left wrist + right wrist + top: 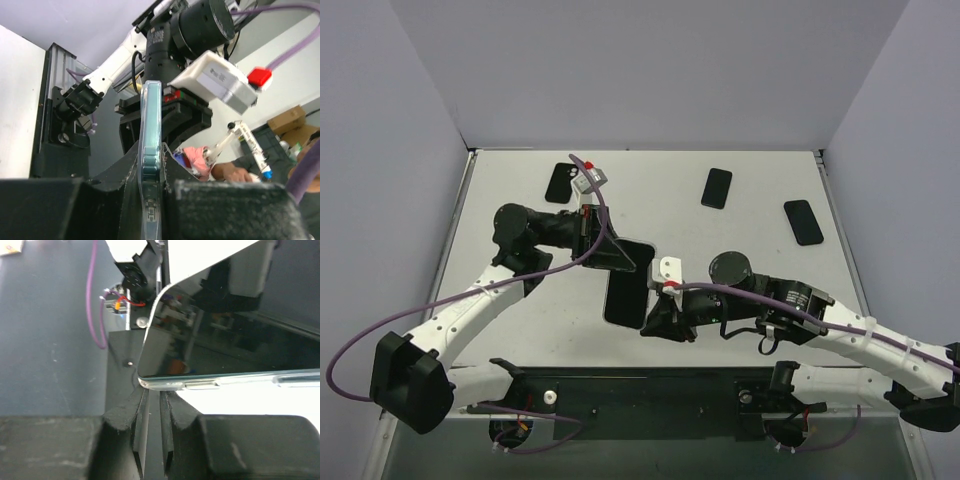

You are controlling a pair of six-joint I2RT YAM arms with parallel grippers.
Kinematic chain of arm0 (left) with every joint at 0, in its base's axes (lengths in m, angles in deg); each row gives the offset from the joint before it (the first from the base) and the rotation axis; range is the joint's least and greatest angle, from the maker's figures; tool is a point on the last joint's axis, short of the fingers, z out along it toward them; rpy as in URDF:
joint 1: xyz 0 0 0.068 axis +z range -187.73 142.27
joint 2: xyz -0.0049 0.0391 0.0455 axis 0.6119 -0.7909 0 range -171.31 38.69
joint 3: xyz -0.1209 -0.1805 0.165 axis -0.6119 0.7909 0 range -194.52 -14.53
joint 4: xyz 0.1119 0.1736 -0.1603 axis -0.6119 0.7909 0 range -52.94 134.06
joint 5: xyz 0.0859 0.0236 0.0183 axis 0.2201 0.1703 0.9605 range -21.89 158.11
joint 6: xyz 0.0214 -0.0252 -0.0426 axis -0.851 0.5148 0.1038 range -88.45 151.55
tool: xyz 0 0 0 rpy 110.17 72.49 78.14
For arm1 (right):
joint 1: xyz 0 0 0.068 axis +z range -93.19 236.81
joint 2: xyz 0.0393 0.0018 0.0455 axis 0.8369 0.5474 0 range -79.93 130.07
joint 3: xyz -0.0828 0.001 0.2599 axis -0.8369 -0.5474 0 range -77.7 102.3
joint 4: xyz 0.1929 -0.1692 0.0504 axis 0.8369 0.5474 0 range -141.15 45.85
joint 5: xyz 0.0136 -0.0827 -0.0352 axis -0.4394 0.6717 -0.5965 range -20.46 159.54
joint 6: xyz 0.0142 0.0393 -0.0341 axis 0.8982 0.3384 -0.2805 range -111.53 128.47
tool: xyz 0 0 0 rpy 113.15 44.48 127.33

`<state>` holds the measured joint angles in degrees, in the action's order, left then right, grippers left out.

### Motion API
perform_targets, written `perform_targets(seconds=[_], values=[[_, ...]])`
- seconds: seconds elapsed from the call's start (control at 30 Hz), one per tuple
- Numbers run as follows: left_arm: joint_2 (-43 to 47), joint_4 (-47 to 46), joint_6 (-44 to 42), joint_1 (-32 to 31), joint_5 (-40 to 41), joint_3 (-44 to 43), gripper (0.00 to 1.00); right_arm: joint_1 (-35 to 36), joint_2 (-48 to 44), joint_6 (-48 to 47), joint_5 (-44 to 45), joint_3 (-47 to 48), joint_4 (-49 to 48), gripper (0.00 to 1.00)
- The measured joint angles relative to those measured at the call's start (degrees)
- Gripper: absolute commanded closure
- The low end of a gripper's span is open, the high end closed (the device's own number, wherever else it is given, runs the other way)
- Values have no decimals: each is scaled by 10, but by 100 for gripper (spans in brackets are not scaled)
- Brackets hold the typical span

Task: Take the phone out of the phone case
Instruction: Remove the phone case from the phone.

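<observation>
phone [625,288], in its clear case [150,150], sits at frame centre in the top view between the 2 grippers and appears raised off the table [740,260].

hazards:
1. drop. the left gripper [608,250] is clamped across the upper end of the cased phone, with pads on front and back. if that clamp bears only on the case shell, the phone could slide free during peeling and fall to the table.
2. slip at the corner. the right gripper [152,412] has its fingers close together with a thin slit between them, and their tips are right at a corner of the case. the views do not show whether a lip is pinched. a shallow bite would likely slip off under pull.
3. twist. off-axis opposing pulls could lever the phone out of the left clamp, or bend the case instead of releasing it.
4. collision. both wrists are near each other at centre, so a wide peel stroke could bring them into contact.

pose: the left arm reaches from lower left upward, then right. the phone is edge-on and upright in its wrist view. the right arm reaches from lower right leftward, with its gripper pointing at the phone's lower right corner. 3 spare phones [717,187] lie well apart across the upper part of the table.
</observation>
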<state>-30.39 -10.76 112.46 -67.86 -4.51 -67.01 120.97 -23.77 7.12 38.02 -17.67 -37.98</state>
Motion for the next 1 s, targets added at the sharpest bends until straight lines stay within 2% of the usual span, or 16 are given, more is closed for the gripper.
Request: perform_targets(seconds=[0.17, 0.3, 0.37, 0.4, 0.43, 0.47, 0.5, 0.57, 0.63, 0.7, 0.8, 1.0], values=[[-6, -30, 35, 0, 29, 15, 100, 17, 1, -33, 67, -4, 5, 100], [-9, -37, 73, -18, 53, 16, 100, -5, -7, -28, 185, -44, -60, 100], [-6, -26, 66, -16, 67, 17, 100, -26, -17, -5, 210, -71, -88, 89], [-3, -10, 56, -15, 85, 18, 100, -40, -25, 14, 217, -85, -99, 79], [3, 7, 43, -13, 101, 21, 100, -59, -33, 35, 217, -103, -114, 67], [12, 29, 25, -10, 121, 26, 100, -78, -42, 59, 216, -123, -127, 63], [20, 45, 11, -5, 136, 31, 100, -96, -53, 83, 212, -143, -136, 55], [33, 70, -10, 5, 162, 37, 100, -122, -73, 125, 204, -175, -148, 47], [42, 81, -23, 19, 190, 46, 100, -132, -88, 164, 176, -194, -152, 42], [49, 82, -25, 32, 219, 61, 100, -135, -94, 205, 136, -197, -163, 42], [70, 86, -21, 48, 291, 103, 100, -136, -95, 282, 84, -198, -210, 36], [124, 58, 14, 18, 483, 178, 100, -136, -78, 477, 76, -221, -412, 35]])
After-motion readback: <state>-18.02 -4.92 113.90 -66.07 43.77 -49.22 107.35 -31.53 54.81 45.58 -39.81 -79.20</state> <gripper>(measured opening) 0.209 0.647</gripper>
